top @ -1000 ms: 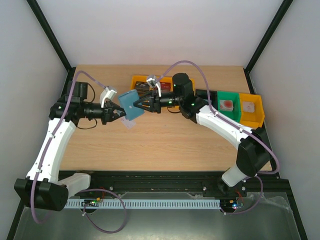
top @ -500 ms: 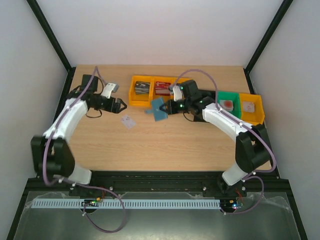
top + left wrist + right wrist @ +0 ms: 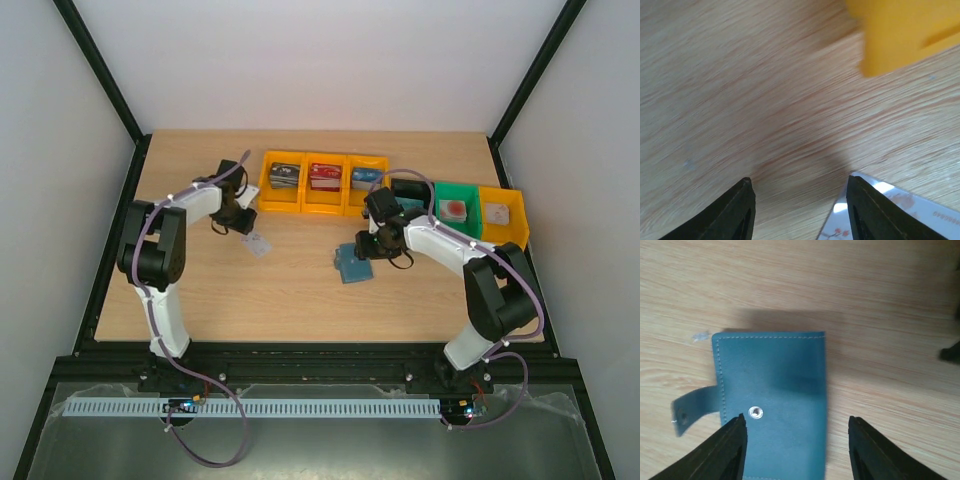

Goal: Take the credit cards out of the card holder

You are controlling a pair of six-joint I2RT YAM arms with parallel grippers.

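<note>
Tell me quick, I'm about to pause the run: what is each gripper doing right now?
Left gripper: open, empty, card lying beside it.
Right gripper: open, empty, over the holder.

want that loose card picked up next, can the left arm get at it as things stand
Probably yes: the left gripper hangs open right beside the card, which lies bare on the table.

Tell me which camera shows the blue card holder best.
The right wrist view: the card holder fills the middle of the picture, lying flat, with its stitching, snap and strap tab plain. The top view shows it only as a small blue patch. The left wrist view misses it.
</note>
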